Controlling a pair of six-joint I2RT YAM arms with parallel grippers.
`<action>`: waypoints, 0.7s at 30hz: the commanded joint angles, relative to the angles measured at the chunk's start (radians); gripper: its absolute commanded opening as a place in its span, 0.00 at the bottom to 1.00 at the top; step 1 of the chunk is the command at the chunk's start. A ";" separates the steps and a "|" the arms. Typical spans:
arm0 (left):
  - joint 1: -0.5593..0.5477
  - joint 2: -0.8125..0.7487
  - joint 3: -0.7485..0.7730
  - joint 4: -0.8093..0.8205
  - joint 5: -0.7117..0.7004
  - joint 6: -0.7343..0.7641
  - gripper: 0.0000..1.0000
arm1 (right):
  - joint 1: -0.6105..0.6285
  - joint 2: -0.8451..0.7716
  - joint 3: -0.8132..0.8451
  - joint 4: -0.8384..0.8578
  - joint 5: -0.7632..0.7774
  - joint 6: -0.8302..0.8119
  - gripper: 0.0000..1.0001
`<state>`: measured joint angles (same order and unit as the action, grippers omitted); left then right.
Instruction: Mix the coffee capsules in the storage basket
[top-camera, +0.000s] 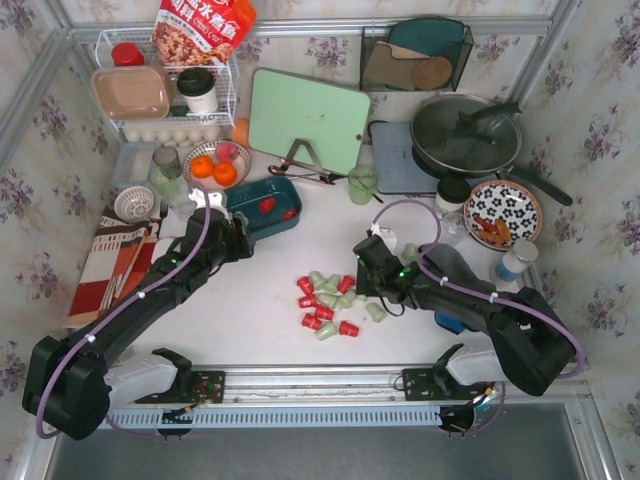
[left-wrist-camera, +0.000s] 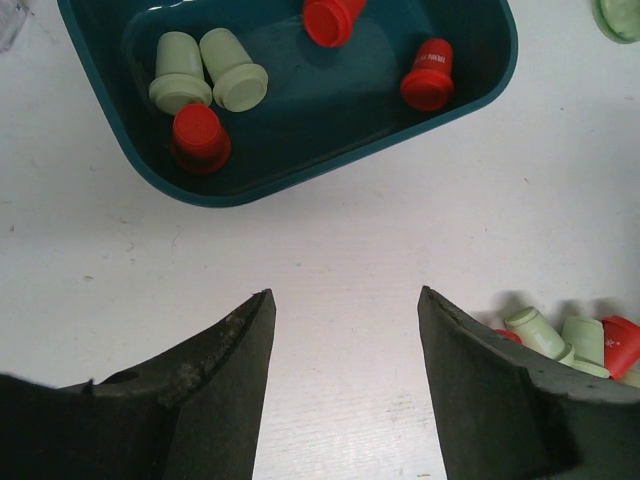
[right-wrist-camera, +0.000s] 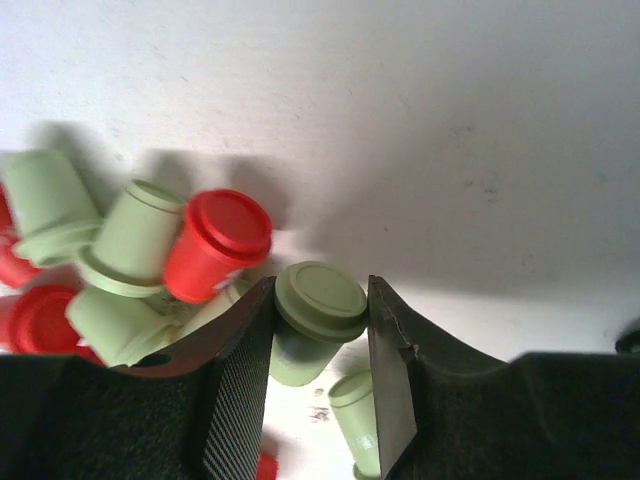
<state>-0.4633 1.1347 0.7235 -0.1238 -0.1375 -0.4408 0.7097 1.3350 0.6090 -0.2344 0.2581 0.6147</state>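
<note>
The dark teal storage basket (top-camera: 270, 184) sits left of centre. In the left wrist view the basket (left-wrist-camera: 300, 180) holds two mint green capsules (left-wrist-camera: 210, 80) and three red ones (left-wrist-camera: 428, 75). A pile of red and green capsules (top-camera: 328, 300) lies on the white table in front. My left gripper (top-camera: 238, 240) is open and empty (left-wrist-camera: 345, 300), just short of the basket's near rim. My right gripper (top-camera: 362, 275) is at the pile's right edge, shut (right-wrist-camera: 320, 290) on a green capsule (right-wrist-camera: 318, 305) held by its wide rim. More capsules (right-wrist-camera: 215, 245) lie to its left.
Behind the basket stand a plate of oranges (top-camera: 215, 165), a green cutting board (top-camera: 308, 120) and a green cup (top-camera: 362, 185). A pan (top-camera: 465, 135) and a flowered bowl (top-camera: 503, 213) are at the right. A striped cloth (top-camera: 115, 265) lies left.
</note>
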 joint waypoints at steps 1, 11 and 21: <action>0.000 -0.013 -0.010 0.050 0.012 -0.013 0.62 | 0.000 -0.003 0.072 -0.021 0.029 -0.019 0.35; 0.001 -0.035 -0.031 0.056 0.014 -0.024 0.62 | 0.000 0.151 0.415 0.107 0.041 -0.155 0.38; -0.003 -0.054 -0.051 0.075 0.037 -0.046 0.62 | 0.001 0.606 0.826 0.371 -0.090 -0.315 0.38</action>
<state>-0.4648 1.0863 0.6739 -0.0879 -0.1120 -0.4732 0.7094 1.8118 1.3151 0.0204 0.2203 0.3782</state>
